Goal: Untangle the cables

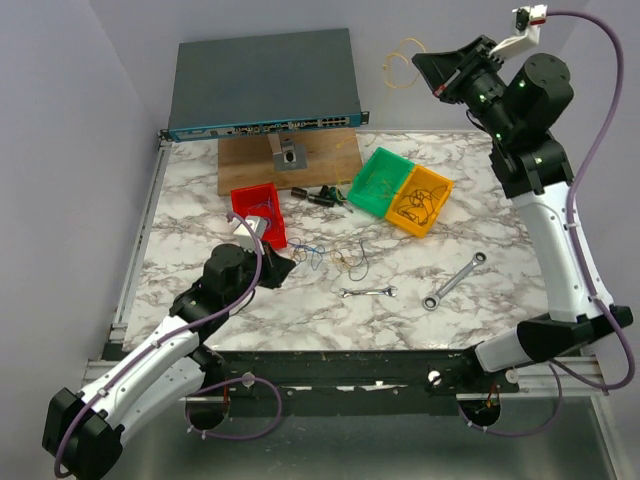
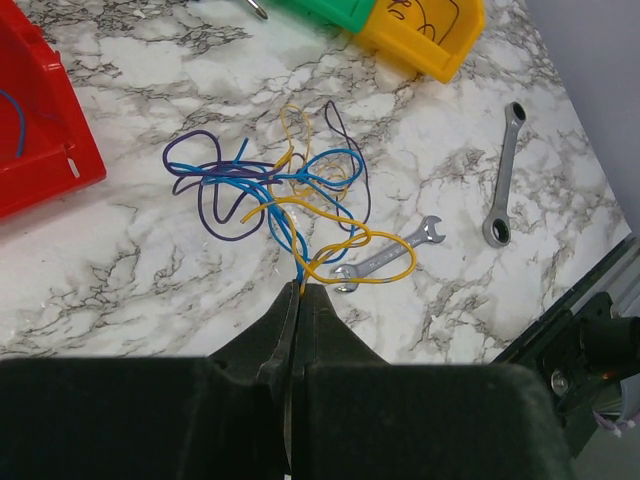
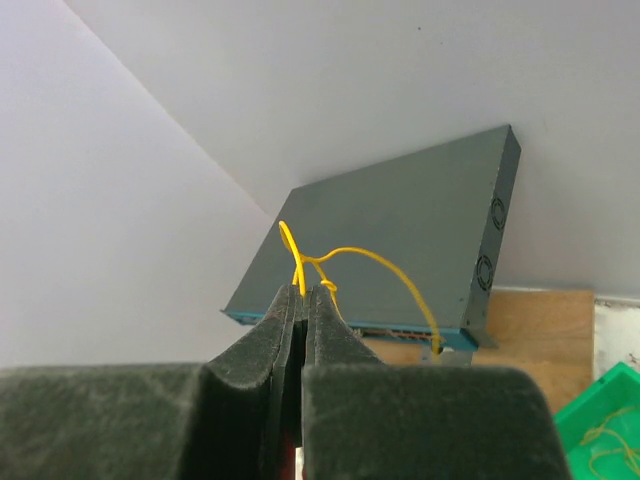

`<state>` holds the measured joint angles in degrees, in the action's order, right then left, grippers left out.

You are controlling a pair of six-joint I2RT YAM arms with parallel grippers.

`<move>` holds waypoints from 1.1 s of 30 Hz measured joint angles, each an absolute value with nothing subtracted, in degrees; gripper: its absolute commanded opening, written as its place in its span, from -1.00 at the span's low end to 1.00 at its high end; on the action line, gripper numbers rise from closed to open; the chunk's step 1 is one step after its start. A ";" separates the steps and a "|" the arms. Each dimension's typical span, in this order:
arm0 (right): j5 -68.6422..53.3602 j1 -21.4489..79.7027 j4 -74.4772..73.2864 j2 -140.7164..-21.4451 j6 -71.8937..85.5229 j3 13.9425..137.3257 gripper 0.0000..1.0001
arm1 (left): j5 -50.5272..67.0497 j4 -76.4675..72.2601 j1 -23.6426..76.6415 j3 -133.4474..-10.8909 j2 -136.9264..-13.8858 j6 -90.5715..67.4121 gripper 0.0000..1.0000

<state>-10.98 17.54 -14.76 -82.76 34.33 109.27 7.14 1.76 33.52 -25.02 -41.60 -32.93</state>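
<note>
Although the white, grey-veined marble worktop [image 1: 500, 310] fills only the middle of the overhead view, it carries only a few things. At its far edge sits a flat grey metal network switch [image 1: 265, 80], with a plain wooden board [image 1: 250, 165] just in front of it. Three small plastic bins stand nearer: a red bin [image 1: 243, 196] on the left, then a green bin [image 1: 365, 190] touching a yellow bin [image 1: 441, 188] that has thin wire loops lying in it. Two silver metal wrenches lie toward the near right, a ratchet wrench [image 1: 455, 280] and, well apart from it, a smaller open-ended wrench [image 1: 368, 292].

The cables [image 2: 300, 178] are very thin, glossy, springy wires in blue, purple and yellow-orange, looped over one another in a loose knot on the bare marble. The knot sits between the red bin and the smaller wrench, and one yellow loop crosses that wrench's shaft.

The left fingers [image 2: 290, 312], padded with black foam, are clenched on blue and yellow strands at the knot's near end, low over the worktop. The right fingers [image 3: 290, 312] are raised high above the far right corner and pinch one separate yellow cable [image 3: 370, 252]. It curls free in the air, well apart from the knot.
</note>
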 measured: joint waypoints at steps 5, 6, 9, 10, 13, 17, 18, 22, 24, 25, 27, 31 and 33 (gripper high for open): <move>-10.04 17.54 -10.22 -87.55 34.48 109.30 -0.99 | 7.14 1.78 33.52 -25.04 -41.89 -32.36 -1.00; -9.91 17.54 -9.47 -88.42 34.48 109.30 -0.99 | 7.14 1.78 33.52 -25.04 -41.89 -32.34 -1.00; -9.50 17.54 -6.90 -90.19 34.48 108.09 -0.99 | 7.14 1.78 33.63 -25.04 -41.89 -32.32 -1.00; -9.26 17.54 -6.04 -90.35 34.46 107.09 -0.99 | 7.14 1.78 33.67 -25.04 -41.89 -32.29 -1.00; -7.62 17.54 -4.49 -90.35 34.35 104.01 -0.99 | 7.14 1.78 33.78 -25.04 -41.89 -32.16 -1.00; -5.26 17.54 -3.84 -91.02 33.32 102.89 -0.99 | 7.14 1.80 33.78 -25.04 -41.89 -31.92 -1.00; -4.73 17.54 -3.73 -91.35 32.95 103.04 -0.98 | 7.14 1.80 33.78 -25.04 -41.91 -31.86 -1.00; -3.01 17.54 -3.57 -92.99 31.64 105.16 -0.99 | 7.14 1.78 33.78 -25.04 -42.26 -31.48 -1.00; -2.39 17.54 -3.60 -93.17 31.00 105.84 -0.99 | 7.14 1.80 33.78 -25.04 -42.59 -31.46 -1.00; -2.17 17.54 -3.57 -93.17 30.68 106.08 -0.98 | 7.14 1.78 33.78 -25.04 -42.72 -31.46 -1.00; -1.23 17.54 -3.57 -93.23 29.98 106.76 -0.99 | 7.14 1.78 33.78 -25.04 -42.92 -31.46 -1.00; 1.21 17.54 -4.12 -94.59 28.60 110.24 -0.99 | 7.16 1.80 33.80 -25.06 -43.35 -31.44 -1.00; 2.09 17.54 -4.62 -95.88 27.90 113.12 -0.99 | 7.16 1.80 33.80 -25.06 -43.48 -31.38 -1.00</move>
